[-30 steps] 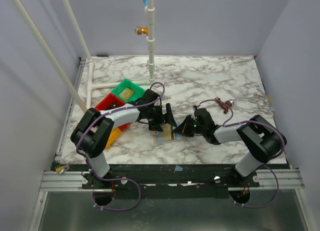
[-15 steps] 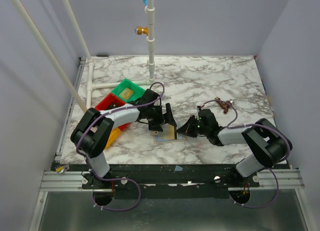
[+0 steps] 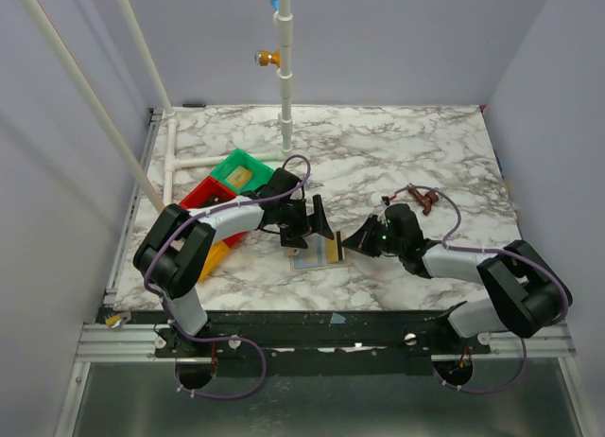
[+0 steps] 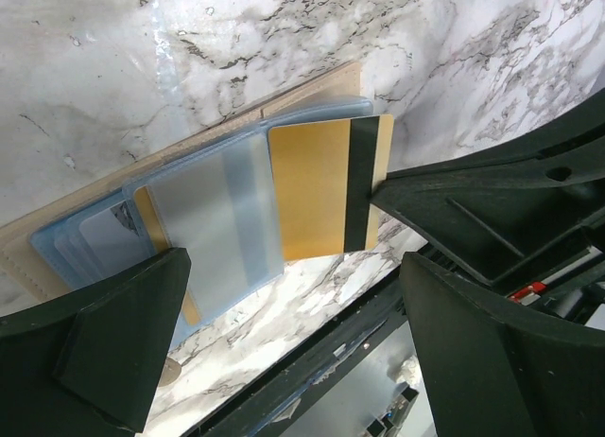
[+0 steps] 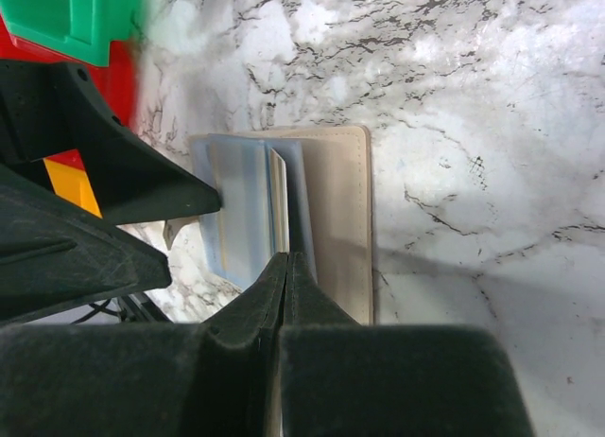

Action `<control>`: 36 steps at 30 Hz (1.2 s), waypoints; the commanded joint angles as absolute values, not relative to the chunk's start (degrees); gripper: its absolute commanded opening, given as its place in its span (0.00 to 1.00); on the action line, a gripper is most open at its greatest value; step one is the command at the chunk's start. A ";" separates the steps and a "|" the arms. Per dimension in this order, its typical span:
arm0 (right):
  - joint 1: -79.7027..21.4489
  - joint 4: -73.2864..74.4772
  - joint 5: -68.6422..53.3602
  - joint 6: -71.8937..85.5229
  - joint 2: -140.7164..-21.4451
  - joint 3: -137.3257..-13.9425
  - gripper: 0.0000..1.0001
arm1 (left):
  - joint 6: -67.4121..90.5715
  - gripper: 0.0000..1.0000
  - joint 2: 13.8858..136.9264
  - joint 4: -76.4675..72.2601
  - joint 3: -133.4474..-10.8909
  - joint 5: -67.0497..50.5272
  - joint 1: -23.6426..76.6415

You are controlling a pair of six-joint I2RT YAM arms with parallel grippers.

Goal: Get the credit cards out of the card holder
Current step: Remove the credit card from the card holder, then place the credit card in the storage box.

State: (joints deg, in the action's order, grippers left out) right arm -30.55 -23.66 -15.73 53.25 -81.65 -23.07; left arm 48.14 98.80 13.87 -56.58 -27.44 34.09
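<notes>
- Two arms meet mid-table. The green tray [image 3: 227, 165] and its red and orange neighbours sit off to the left, not involved.
- The left claw [image 3: 307, 231] hangs right over the card holder [image 3: 304, 261], jaws spread as wide as they go and holding nothing.
- The holder lies flat and open on the marble with its grey-blue sleeves facing up. At least one more gold sliver is tucked in at its left end.
- One gold card [image 4: 321, 186] pokes out of the sleeves on the right side, black-striped edge leading.
- The right claw [image 3: 352, 241] is closed tight, pinched on that striped edge. Its own cam shows the card nearly edge-on, running from its fingertips into the holder.
- So the card sits dead ahead of the right claw, with the holder just beyond it. My guess is the pull goes straight back to the right, in line with the sleeve.
- The left claw is nearer the holder. If nothing pins the holder, it could slide along with the card.
</notes>
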 commanded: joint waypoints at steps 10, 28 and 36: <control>-29.54 -18.16 -14.68 51.07 -76.74 -23.94 0.01 | 44.51 0.98 96.28 19.65 -59.69 -22.45 32.88; -28.22 -15.84 -20.74 53.80 -72.34 -29.91 0.01 | 47.20 0.99 89.52 12.99 -58.26 -33.39 30.21; -27.24 -16.05 -25.70 57.37 -71.06 -34.83 0.01 | 50.96 0.98 85.87 7.04 -55.24 -40.82 27.61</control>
State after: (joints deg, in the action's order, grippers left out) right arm -27.99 -16.56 -21.34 54.89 -72.40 -31.73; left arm 48.29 88.55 12.03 -57.19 -34.50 28.77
